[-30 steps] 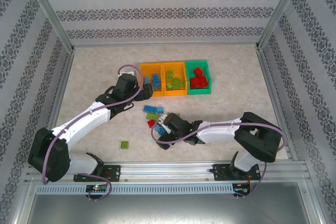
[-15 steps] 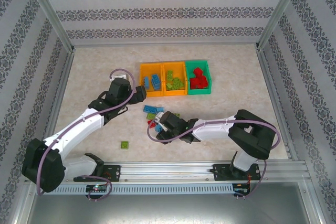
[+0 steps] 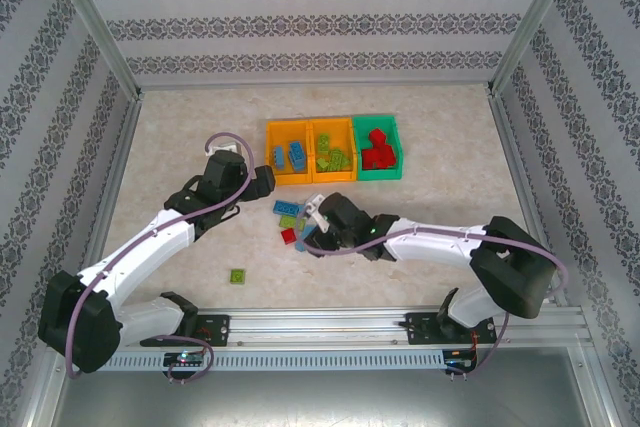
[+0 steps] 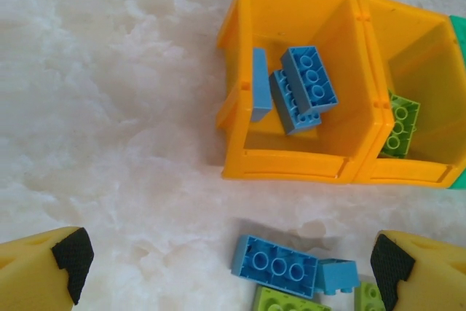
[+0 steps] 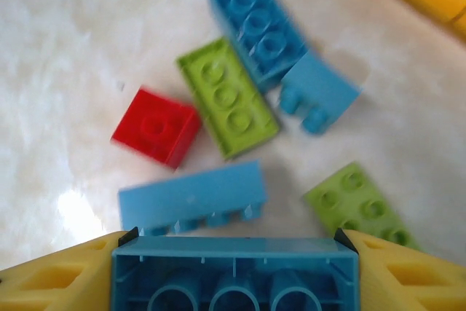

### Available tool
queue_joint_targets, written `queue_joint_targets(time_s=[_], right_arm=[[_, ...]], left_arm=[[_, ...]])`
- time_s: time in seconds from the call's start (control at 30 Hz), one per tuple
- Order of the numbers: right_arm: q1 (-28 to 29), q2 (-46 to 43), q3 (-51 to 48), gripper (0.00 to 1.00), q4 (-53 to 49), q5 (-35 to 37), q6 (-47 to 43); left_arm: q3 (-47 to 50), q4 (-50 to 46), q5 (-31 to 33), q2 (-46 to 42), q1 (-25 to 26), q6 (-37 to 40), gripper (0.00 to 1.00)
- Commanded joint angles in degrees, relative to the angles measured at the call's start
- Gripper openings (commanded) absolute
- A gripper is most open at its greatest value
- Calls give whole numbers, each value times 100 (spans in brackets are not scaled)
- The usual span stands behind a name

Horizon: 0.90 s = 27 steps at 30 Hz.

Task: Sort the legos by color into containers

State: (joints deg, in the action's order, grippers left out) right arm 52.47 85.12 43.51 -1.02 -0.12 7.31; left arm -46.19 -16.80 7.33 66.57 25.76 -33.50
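Marbled table: right gripper clamps blue brick (wrist view: hollow underside); left gripper wide open.

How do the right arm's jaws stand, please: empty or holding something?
Holding: the right gripper has a blue lego clamped between its jaws, its ends touching both, hollow underside toward the wrist camera.

Robot lab cell, alu frame, patterned wall panels at 9, 12 & 3 o'clock, marble-look tabletop, left arm & right arm bolted to rail at 6 o'clock
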Motion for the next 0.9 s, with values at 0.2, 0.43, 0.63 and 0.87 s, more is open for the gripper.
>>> queue_joint_targets(time_s=[0.2, 0.43, 0.63, 0.87], right_arm=[[-1410, 965, 1963, 58, 177, -1601, 1019], [-1981, 2444, 3673, 58, -16, -2160, 1883], [-2181, 3494, 4771, 59, -69, -2718, 2437], [-2213, 4059, 5309, 64, -241, -2703, 2647]], left_arm=[[429, -887, 459, -421, -66, -77, 100], [722, -1554, 293, -762, -46, -539, 100], [1115, -1969, 156, -1091, 169, -997, 100], [1462, -2321, 207, -1281, 852, -1712, 100]])
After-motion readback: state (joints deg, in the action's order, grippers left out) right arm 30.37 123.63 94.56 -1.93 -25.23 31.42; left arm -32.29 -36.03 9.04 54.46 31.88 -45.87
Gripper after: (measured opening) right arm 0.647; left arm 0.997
